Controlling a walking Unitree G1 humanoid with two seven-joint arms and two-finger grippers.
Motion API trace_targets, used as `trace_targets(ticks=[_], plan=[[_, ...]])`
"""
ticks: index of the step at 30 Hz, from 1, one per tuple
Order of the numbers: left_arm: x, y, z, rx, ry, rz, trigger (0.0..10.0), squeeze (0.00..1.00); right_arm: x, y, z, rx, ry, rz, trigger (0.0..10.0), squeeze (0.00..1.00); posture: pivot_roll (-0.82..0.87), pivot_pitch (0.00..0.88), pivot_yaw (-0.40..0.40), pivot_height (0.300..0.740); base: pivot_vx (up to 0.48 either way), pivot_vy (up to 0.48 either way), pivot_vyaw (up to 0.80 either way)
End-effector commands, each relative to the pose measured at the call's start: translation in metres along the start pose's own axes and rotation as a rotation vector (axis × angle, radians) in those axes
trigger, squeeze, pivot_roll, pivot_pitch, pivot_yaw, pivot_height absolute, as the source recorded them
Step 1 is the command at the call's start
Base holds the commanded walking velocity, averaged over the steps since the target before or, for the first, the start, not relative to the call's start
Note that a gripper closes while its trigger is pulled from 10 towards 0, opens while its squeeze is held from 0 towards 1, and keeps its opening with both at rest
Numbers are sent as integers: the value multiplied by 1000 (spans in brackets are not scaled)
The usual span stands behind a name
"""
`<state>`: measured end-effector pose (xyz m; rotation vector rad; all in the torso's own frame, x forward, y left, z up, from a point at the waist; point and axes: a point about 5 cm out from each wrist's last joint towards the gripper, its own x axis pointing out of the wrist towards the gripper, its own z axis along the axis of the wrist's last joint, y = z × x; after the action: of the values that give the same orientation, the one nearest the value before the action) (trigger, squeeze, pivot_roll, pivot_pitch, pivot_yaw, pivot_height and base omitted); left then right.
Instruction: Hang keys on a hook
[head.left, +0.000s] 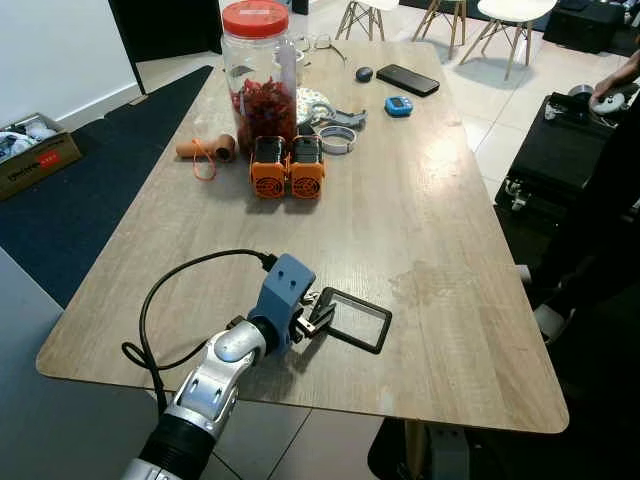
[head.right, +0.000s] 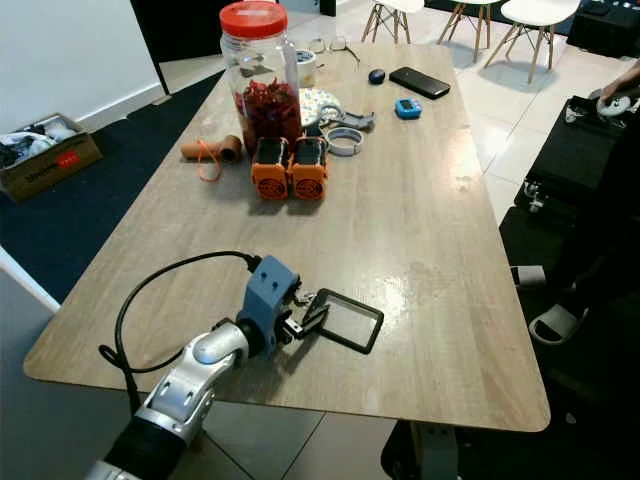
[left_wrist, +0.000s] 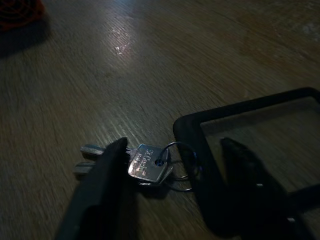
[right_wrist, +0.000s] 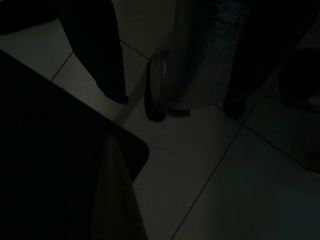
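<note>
Reaching over the near edge of the wooden counter (head.left: 430, 200) with the left end effector (head.left: 318, 322), fingers spread to a medium gap, holding nothing yet. Straddling the keys (left_wrist: 145, 164) in the left wrist view: one black finger (left_wrist: 100, 195) just beside the key blades, touching or almost touching them, the other finger (left_wrist: 245, 175) lying over the black rectangular frame (head.left: 352, 319). Lying flat on the counter near its front edge, joined by a thin ring (left_wrist: 180, 160) to the frame's corner. Probably the pick-up step, with no hook seen anywhere yet.

To do it well: lowering the fingertips fully to the wood, centring them on the key heads rather than on the frame, then closing slowly so the flat metal does not slide away. Better to pinch across the thin blades, near the ring, so the frame hangs freely afterwards. Risk of catching the frame edge instead.

Long axis of the keys running from blades to ring, roughly across the gap between the fingers, blade tips pointing away from the frame, heads and ring toward it.

Right arm hanging idle over the dark floor; cannot tell its end effector's opening.
</note>
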<state>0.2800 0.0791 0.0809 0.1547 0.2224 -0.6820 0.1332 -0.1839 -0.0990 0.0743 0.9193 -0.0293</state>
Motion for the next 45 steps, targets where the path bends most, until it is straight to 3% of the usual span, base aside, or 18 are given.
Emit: trace_targets(ticks=[1,6,7,11,19,23,25,28,29,30,31,33,37,39,45], plan=[[1,1,-3,10,15,7,0,0,0,2,-3,3,14,3,10000,0,83,53,8,740,0,0,0],[1,3,-2,29,13,1,0,0,0,2,-2,3,12,3,10000,0,84,52,7,740,0,0,0],[0,4,-2,35,12,-2,1176,0,0,2,-2,3,11,3,10000,0,84,52,7,740,0,0,0],[-3,12,-2,59,11,-8,1608,0,0,2,-1,3,7,4,10000,0,85,51,9,740,0,0,0],[-7,24,0,75,9,15,1725,0,0,3,-1,4,6,7,10000,0,87,50,6,740,0,0,0],[-10,31,4,71,-9,24,863,0,0,3,-1,4,5,6,10000,0,86,48,7,740,0,0,0],[-13,36,8,67,-37,15,0,0,1,3,0,3,3,6,10000,0,86,46,7,740,0,0,0],[-17,42,16,34,-92,-2,0,0,1,3,2,2,0,5,10000,0,85,44,7,740,0,0,0],[-23,49,33,-59,-198,-41,0,0,1,2,3,1,-4,4,10000,0,85,40,7,740,0,0,0],[-27,52,41,-101,-252,-66,0,0,1,2,3,1,-6,4,10000,0,85,40,7,740,0,0,0],[-27,52,41,-101,-252,-66,0,0,1,2,3,1,-6,4,10000,0,85,40,7,740,0,0,0],[-38,59,61,-161,-360,-148,0,0,2,2,4,-1,-8,4,10000,0,85,37,5,740,0,0,0],[-43,63,68,-163,-392,-180,0,0,2,2,4,-3,-9,5,10000,0,88,35,3,740,0,0,0],[-52,67,77,-132,-418,-254,0,0,2,2,4,-6,-10,6,10000,0,89,34,3,740,0,0,0],[-57,66,78,-136,-421,-327,0,0,2,2,5,-5,-13,6,10000,0,87,30,2,740,0,0,0]])
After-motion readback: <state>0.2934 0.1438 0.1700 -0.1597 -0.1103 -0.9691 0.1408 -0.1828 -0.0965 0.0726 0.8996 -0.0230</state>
